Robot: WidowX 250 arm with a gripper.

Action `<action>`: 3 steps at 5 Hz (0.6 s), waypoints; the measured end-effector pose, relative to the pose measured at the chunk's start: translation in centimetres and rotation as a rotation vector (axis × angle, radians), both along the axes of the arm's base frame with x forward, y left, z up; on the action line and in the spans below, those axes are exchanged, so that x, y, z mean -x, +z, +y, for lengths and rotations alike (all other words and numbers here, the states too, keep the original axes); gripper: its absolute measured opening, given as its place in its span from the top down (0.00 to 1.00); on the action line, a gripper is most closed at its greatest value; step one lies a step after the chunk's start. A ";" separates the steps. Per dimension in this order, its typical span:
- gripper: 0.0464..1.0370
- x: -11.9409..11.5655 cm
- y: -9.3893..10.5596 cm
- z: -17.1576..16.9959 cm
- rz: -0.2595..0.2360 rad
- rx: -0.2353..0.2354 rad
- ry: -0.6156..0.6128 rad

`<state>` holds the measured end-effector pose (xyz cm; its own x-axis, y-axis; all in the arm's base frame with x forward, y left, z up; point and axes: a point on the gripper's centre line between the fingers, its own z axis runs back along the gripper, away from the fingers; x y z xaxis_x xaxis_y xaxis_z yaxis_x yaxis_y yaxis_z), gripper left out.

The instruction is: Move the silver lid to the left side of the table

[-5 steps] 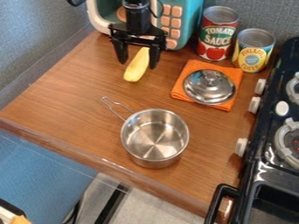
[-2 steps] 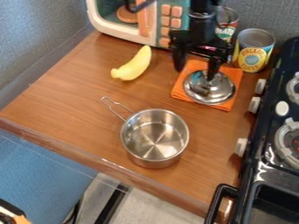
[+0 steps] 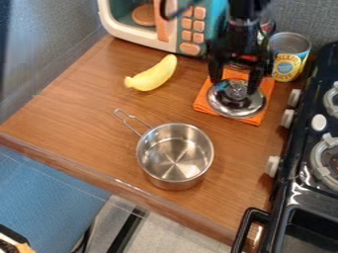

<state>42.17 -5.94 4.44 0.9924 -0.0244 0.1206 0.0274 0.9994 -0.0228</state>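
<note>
End effector (image 3: 233, 86) has its fingers apart at the silver lid (image 3: 234, 107) | you're at the grab step imo | next: straddle its knob (image 3: 236, 91), then close

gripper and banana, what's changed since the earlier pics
The gripper moved toward the stove, from the banana to the silver lid, fingers spread around its knob. The banana, first between the fingers, now lies clear of them, turned more sideways. Lid, orange cloth and pot stayed put.
</note>
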 end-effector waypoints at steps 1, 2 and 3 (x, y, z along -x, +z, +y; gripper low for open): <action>0.04 -0.4 -0.8 0.1 0.009 -0.013 0.008; 0.09 -0.7 -1.0 -0.2 0.006 -0.014 -0.006; 0.37 -0.7 -1.0 -0.5 0.000 -0.014 -0.017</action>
